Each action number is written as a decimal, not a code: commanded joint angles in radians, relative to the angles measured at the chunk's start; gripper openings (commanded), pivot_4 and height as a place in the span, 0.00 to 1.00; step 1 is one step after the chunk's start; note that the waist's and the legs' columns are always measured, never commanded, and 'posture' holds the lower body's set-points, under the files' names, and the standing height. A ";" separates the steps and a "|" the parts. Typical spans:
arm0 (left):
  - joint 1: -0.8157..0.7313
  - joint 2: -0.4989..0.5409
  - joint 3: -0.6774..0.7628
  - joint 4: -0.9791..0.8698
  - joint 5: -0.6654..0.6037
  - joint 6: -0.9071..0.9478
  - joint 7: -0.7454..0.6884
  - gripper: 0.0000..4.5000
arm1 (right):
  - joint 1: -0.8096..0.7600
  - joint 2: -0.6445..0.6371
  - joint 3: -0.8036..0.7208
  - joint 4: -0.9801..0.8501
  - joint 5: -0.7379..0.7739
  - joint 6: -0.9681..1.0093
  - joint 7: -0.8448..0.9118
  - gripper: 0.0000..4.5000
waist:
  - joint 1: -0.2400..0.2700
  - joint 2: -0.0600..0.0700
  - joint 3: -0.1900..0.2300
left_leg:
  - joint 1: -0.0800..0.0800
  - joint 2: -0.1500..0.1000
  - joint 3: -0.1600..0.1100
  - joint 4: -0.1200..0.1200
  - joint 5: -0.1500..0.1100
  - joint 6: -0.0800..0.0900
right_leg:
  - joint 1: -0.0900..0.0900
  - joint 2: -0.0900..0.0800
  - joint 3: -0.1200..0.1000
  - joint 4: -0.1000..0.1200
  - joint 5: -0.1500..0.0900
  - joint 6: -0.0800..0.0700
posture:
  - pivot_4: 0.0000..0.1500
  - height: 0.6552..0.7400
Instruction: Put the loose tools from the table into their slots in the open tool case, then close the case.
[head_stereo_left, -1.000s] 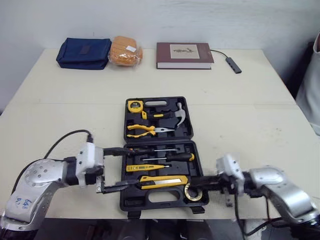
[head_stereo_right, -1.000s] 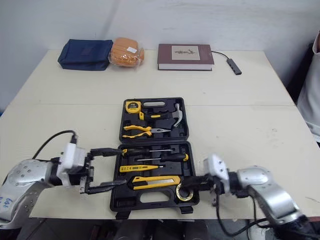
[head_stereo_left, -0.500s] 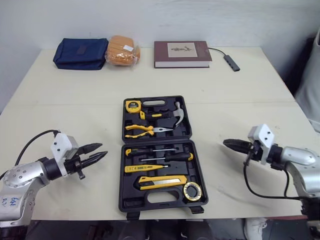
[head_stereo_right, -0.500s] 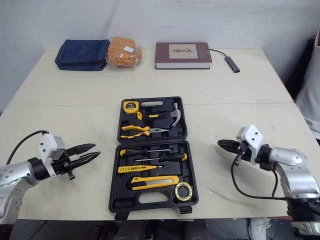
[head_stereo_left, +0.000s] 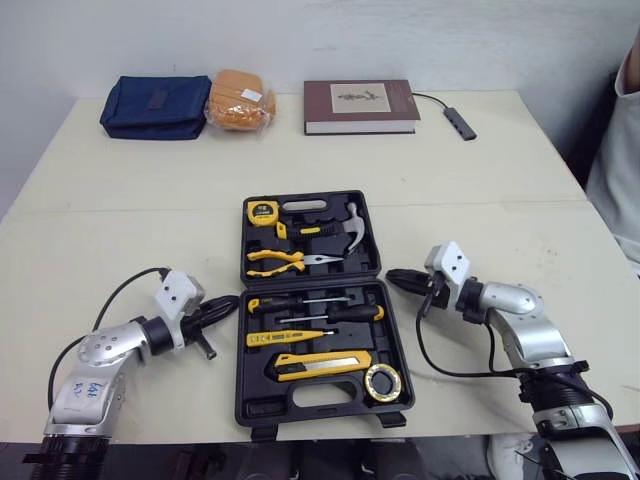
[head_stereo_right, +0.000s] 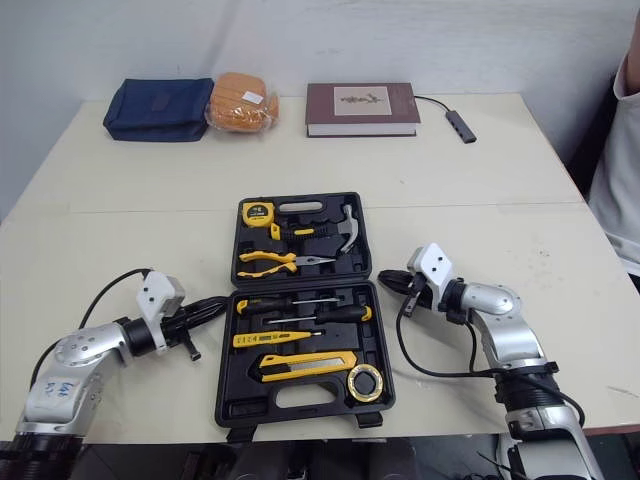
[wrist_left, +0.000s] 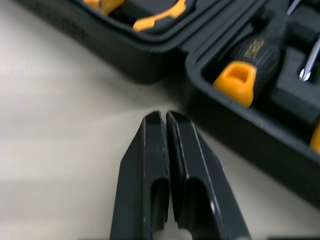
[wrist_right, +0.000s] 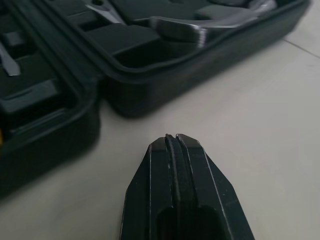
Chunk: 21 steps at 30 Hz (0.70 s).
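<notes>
The black tool case (head_stereo_left: 300, 402) lies open in the middle of the table. Its far half holds a yellow tape measure (head_stereo_left: 265, 211), a hammer (head_stereo_left: 352, 228) and pliers (head_stereo_left: 285, 260). The near half holds screwdrivers (head_stereo_left: 312, 300), a yellow utility knife (head_stereo_left: 325, 362) and a tape roll (head_stereo_left: 381, 382). My left gripper (head_stereo_left: 228, 301) rests shut and empty on the table just left of the case, level with its hinge; its fingertips (wrist_left: 155, 120) are pressed together. My right gripper (head_stereo_left: 393, 278) is shut and empty too, pointing at the case's right side by the hinge, low over the table (wrist_right: 174, 137).
Along the table's far edge lie a navy pouch (head_stereo_left: 155, 105), an orange packet (head_stereo_left: 238, 98), a dark red book (head_stereo_left: 360, 105) and a small grey adapter on a cable (head_stereo_left: 459, 122). A person in white (head_stereo_left: 620, 150) stands at the right edge.
Both grippers left the case's near half, swung out to the sides, then came back in beside the hinge. The left gripper went from open to shut. The right stayed shut.
</notes>
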 joint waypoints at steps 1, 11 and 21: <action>-0.031 -0.004 -0.016 -0.036 0.016 0.007 0.020 0.01 | -0.012 -0.016 0.002 -0.044 0.004 0.022 0.025 0.00 | 0.000 0.000 0.000 | 0.000 0.000 0.000 0.000 0.000 0.000 | 0.000 0.000 0.000 0.000 0.000 0.000 | 1.00 1.00; -0.112 -0.038 -0.091 0.012 0.068 0.025 0.045 0.01 | 0.001 -0.028 0.024 -0.128 0.006 0.111 0.063 0.00 | 0.005 0.000 0.000 | 0.000 0.000 0.001 0.000 0.000 0.000 | -0.001 0.000 0.001 0.001 0.000 0.000 | 1.00 1.00; -0.248 -0.098 -0.152 0.148 0.115 -0.018 0.019 0.01 | 0.052 -0.030 -0.011 -0.221 0.038 0.142 0.045 0.00 | 0.027 0.000 0.000 | 0.000 -0.001 0.001 0.001 0.001 0.000 | -0.001 0.000 0.000 0.003 0.000 0.000 | 1.00 1.00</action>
